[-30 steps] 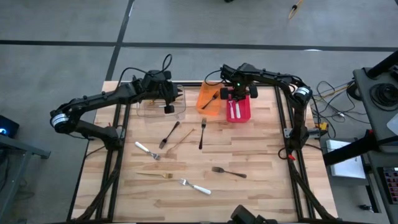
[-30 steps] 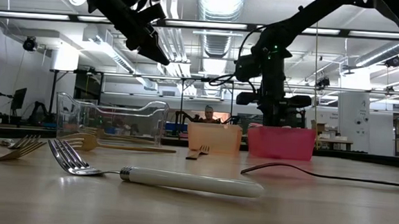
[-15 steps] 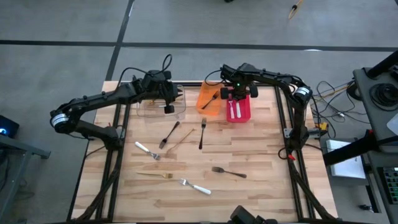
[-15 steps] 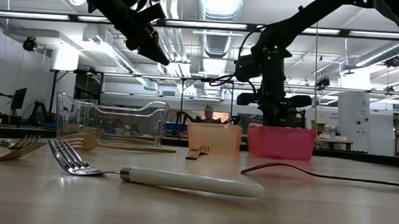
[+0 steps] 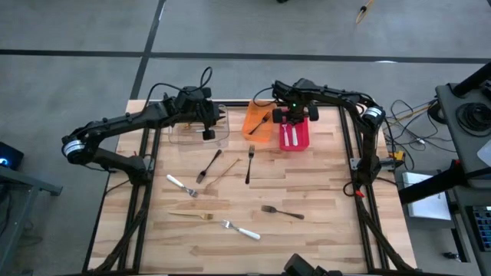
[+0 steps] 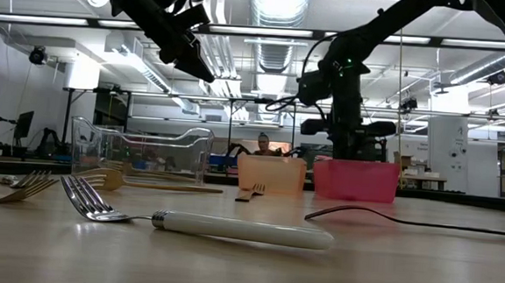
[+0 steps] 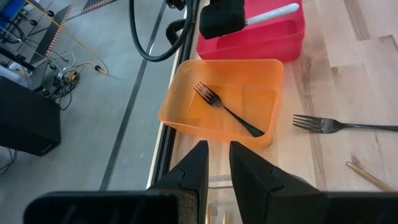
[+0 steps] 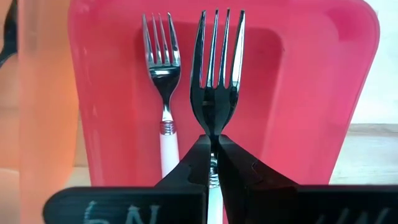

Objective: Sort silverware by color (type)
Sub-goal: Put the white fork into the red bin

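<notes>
Surface: wooden table (image 5: 307, 192), forks scattered.
Right gripper (image 8: 213, 144): pinched on silver fork (image 8: 216, 68) over red bin (image 8: 323, 81).
Advice: lower, then release beside white-handled fork (image 8: 163, 93).
Left gripper (image 7: 214, 163): nearly closed, empty, above clear bin (image 5: 198, 132).

A clear bin (image 5: 198, 133), an orange bin (image 5: 258, 126) and a red bin (image 5: 294, 134) stand along the wooden table's (image 5: 322, 192) far edge

Both arms (image 5: 126, 123) are dark, jointed tubes with silver collars (near the bases). Black cables (image 5: 205, 78) loop off them. A green light (image 5: 292, 103) glows on one.
</notes>
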`<state>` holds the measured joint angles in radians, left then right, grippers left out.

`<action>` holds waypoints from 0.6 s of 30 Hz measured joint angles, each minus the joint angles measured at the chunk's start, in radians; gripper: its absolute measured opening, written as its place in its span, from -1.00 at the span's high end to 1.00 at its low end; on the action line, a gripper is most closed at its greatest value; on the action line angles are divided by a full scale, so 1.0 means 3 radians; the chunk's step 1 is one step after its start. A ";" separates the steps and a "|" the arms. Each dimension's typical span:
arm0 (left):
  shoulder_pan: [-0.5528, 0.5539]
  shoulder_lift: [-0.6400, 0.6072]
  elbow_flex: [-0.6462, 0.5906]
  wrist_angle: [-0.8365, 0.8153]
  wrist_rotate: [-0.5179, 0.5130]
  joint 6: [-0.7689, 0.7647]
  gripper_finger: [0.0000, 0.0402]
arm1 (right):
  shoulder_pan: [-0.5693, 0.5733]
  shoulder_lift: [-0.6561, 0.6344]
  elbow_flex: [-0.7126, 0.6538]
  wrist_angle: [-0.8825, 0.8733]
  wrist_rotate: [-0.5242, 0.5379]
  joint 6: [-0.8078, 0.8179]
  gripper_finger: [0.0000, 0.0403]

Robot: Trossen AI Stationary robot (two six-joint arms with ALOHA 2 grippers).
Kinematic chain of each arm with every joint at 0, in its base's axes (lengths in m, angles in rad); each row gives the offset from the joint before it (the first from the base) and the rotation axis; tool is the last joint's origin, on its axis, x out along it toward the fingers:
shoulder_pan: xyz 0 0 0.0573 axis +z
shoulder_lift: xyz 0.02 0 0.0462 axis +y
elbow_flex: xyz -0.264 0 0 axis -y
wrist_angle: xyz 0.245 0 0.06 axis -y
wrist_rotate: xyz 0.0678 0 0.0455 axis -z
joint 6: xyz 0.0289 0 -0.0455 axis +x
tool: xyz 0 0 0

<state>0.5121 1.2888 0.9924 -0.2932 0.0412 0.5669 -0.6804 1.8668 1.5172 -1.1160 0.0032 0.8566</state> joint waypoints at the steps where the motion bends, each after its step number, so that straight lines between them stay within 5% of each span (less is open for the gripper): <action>1: 0.0000 0.0000 0.0000 0.0000 0.0006 -0.0001 0.76 | 0.0000 0.0000 -0.0006 0.0002 0.0000 0.0000 0.96; 18: 0.0000 0.0000 0.0000 0.0001 0.0016 0.0000 0.76 | 0.0000 0.0000 -0.0246 0.0201 0.0001 0.0028 0.96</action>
<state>0.5121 1.2888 0.9924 -0.2928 0.0460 0.5669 -0.6804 1.8668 1.4433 -1.0557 0.0036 0.8649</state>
